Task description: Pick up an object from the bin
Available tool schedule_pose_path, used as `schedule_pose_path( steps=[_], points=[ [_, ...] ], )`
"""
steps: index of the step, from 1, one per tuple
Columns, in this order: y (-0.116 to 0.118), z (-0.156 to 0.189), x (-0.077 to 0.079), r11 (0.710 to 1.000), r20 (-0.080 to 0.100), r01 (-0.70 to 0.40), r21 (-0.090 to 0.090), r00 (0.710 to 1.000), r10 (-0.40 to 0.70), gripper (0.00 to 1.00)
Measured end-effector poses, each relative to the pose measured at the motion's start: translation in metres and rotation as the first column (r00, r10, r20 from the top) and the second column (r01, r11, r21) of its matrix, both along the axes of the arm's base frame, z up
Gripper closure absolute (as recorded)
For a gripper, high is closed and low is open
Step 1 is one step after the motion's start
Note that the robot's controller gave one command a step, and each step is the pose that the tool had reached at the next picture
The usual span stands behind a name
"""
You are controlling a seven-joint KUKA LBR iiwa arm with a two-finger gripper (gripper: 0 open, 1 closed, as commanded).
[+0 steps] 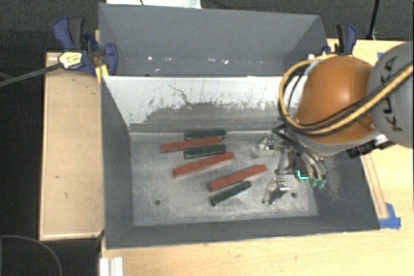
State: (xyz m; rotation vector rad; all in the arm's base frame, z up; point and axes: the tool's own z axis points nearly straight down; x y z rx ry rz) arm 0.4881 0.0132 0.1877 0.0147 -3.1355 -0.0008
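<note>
The gripper is down low in the grey bin, close to the floor. Its two shiny metal fingers are spread wide apart, and nothing is squeezed between them. Up and to the right of the gripper sits the big round orange cover of the arm, with dark and yellow cables looping round it. Six flat sticks lie on the floor of the bin, all to the left of the gripper. The nearest one is a red stick. It lies slanted, and its right end reaches the gap between the two fingers. I cannot tell if that end touches the gripper. Right beside it, a bit lower and just left of the gripper, lies a green stick that is dark and slants the same way. Farther left of the gripper lies a second red stick, also slanted. Farther still, up and to the left of the gripper, are three more sticks: a short green stick, a long red stick and a top green stick. These three lie almost straight across, packed close together, one above the other.
</note>
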Motion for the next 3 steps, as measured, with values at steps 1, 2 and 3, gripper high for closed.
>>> schedule_pose_path(
  steps=[1,2,3],
  points=[
    [0.000,0.004,0.002,1.000,0.008,0.001,0.000,1.000,-0.001,0.00],
    [-0.006,-0.037,0.014,0.998,0.014,-0.069,-0.001,0.998,0.069,0.00],
    [0.000,-0.113,0.017,0.987,0.017,-0.159,-0.001,0.987,0.159,1.00]
  ],
)
